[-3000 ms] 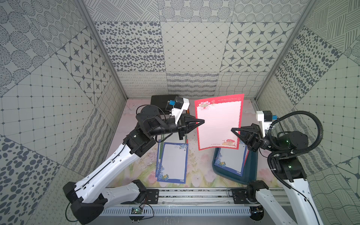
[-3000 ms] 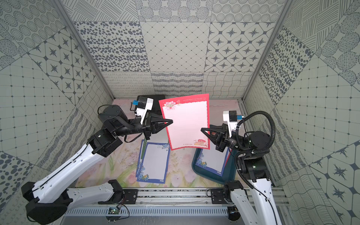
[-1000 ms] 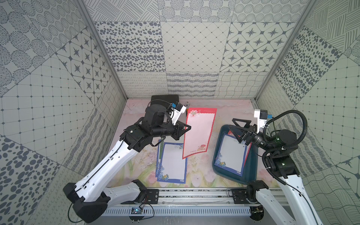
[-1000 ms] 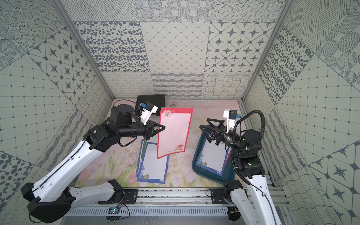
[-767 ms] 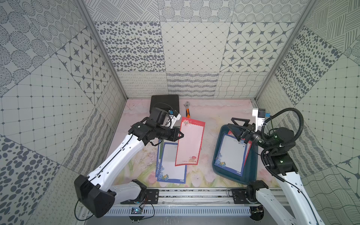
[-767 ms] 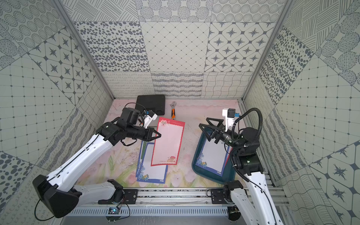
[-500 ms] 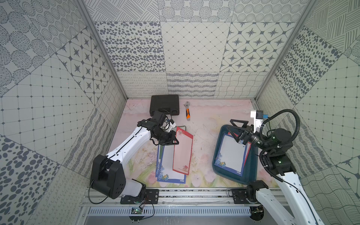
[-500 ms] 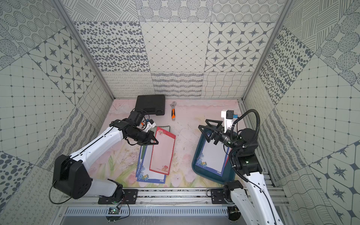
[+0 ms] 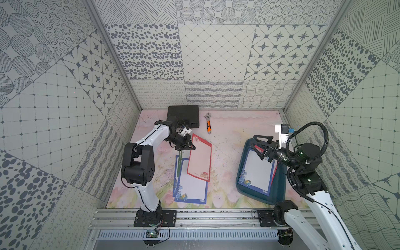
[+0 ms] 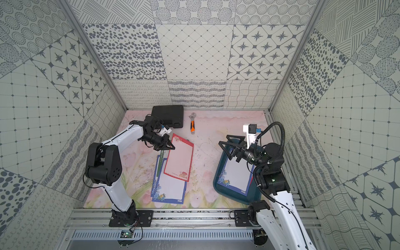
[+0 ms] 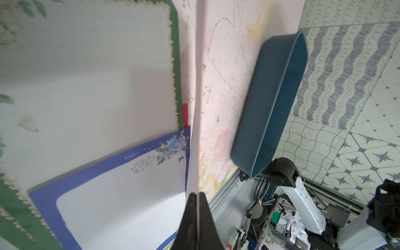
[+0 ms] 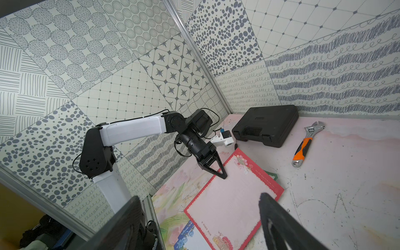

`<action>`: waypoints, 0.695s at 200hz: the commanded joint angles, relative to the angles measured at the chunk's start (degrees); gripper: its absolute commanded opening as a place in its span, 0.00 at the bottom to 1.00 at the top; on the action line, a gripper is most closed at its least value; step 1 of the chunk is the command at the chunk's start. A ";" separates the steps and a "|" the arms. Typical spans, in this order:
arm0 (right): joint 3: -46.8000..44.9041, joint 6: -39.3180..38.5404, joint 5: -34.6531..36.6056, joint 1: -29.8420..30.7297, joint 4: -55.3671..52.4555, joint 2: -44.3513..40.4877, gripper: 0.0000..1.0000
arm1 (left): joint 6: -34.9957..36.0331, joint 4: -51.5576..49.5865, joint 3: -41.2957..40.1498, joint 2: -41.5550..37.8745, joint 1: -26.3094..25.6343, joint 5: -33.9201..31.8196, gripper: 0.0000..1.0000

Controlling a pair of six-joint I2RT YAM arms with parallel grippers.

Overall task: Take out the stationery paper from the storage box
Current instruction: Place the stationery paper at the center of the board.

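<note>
Left fingers [image 11: 189, 218]: closed flat on one edge of the red-bordered sheet [image 9: 200, 160] of stationery paper, which ran out from their tips and slanted down onto the pile.
Under the left fingers: a green-bordered sheet [image 9: 179, 161] and a blue-bordered sheet [image 9: 190, 186] lay on the table, both partly covered by the red one.
Step in hand: we judged it the setting-down of one removed sheet.
Next on this side: we judged the fingers had to part and lift clear without dragging the thin sheet askew.
Right fingers [image 12: 277, 220]: spread wide and empty, hovering over the far end of the storage box [image 9: 279, 188].
Below the right fingers: a blue-bordered sheet in the box [image 9: 257, 171] lay on top, with a red edge showing beneath it, so paper remained inside.
Next on this side: we judged a fingertip had to catch the top sheet's edge near the low wall, and two sheets might lift together.
Surface: a flat, scuffed pink floral mat [image 9: 227, 134].
Beyond the left fingers: a black case [image 9: 183, 115] and a wrench [image 9: 208, 125], apart from the paper.
Room: patterned wall panels [image 9: 216, 54] on three sides.
</note>
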 commanded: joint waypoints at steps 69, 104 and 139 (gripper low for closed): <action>1.74 -1.13 2.97 2.74 0.12 0.18 0.85 | 5.93 -4.68 12.83 13.09 3.25 -3.40 0.00; 2.23 -2.91 4.33 3.56 -2.79 -0.43 0.85 | 5.19 -5.24 15.30 16.00 3.36 -9.87 0.00; 3.79 -4.79 12.93 3.74 -12.33 0.70 0.84 | 5.22 -5.11 15.52 17.28 3.51 -13.97 0.00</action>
